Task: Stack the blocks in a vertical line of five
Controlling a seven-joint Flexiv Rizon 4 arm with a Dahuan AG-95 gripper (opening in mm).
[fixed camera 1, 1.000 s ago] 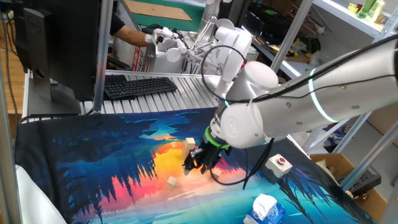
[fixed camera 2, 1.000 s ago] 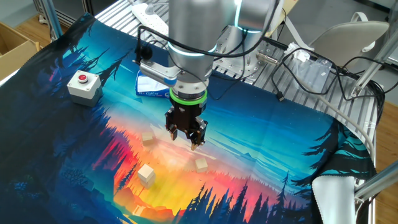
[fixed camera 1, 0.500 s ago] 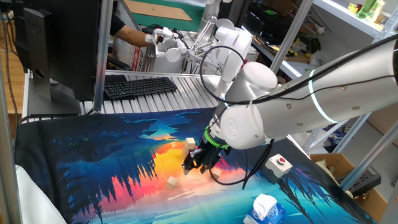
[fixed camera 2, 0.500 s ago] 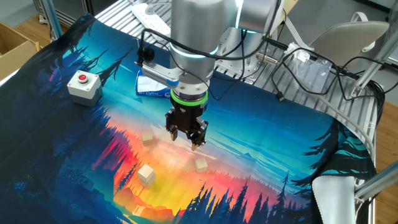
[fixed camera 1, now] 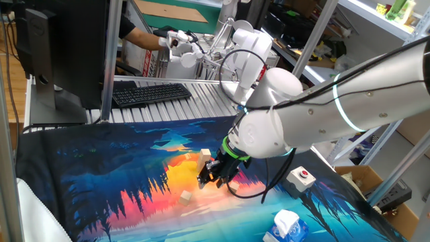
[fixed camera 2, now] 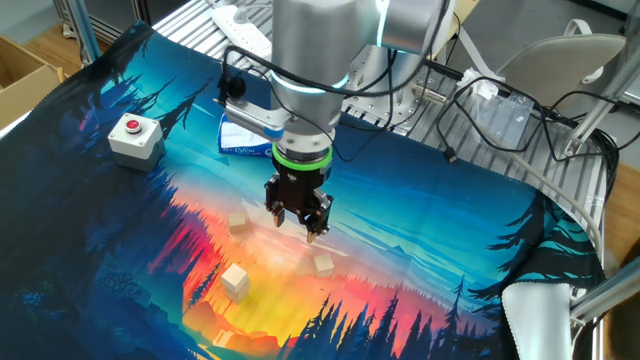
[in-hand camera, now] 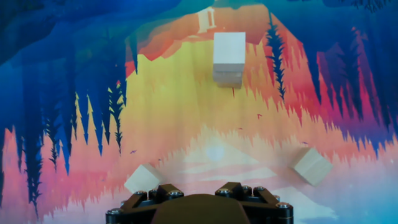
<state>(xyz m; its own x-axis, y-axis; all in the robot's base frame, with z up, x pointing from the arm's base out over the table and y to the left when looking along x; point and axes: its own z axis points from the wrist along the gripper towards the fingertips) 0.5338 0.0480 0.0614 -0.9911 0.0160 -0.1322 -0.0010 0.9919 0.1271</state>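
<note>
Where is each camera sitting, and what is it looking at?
One fixed view: beside the table, looking across the mat toward the keyboard; shows the white arm and hand.
The other fixed view: high on the opposite side, looking down at the arm's front, the hand and red-button box.
Hand view: on the hand, facing down; only its dark finger bases show.
All share the wooden blocks.
</note>
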